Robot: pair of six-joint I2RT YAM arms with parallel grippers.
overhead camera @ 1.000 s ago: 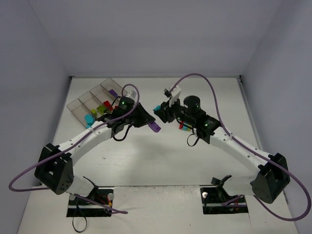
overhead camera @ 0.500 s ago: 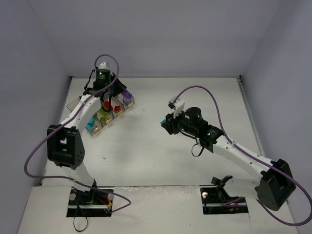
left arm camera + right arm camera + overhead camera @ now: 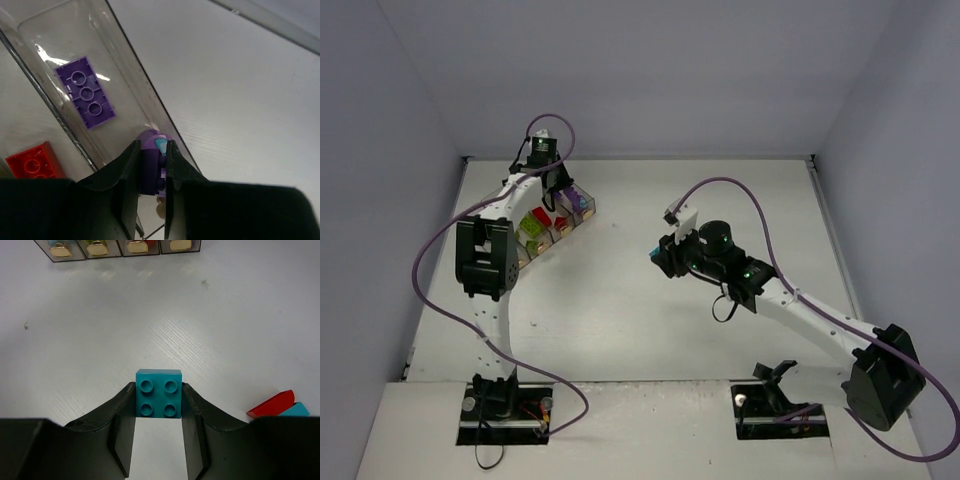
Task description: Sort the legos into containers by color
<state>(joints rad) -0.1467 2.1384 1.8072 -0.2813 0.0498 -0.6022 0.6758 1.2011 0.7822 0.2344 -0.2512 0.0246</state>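
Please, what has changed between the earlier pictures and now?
The left fingers, shut on a purple piece, carried it from the middle of the table to its far left, above the bins, over the one holding a purple brick. The right fingers drew back a little toward their base. They still hold the cyan brick; the bins did not move.

Purple piece [image 3: 149, 165] in view between the left fingers [image 3: 125, 180] — red brick [image 3: 30, 161] partly behind them.
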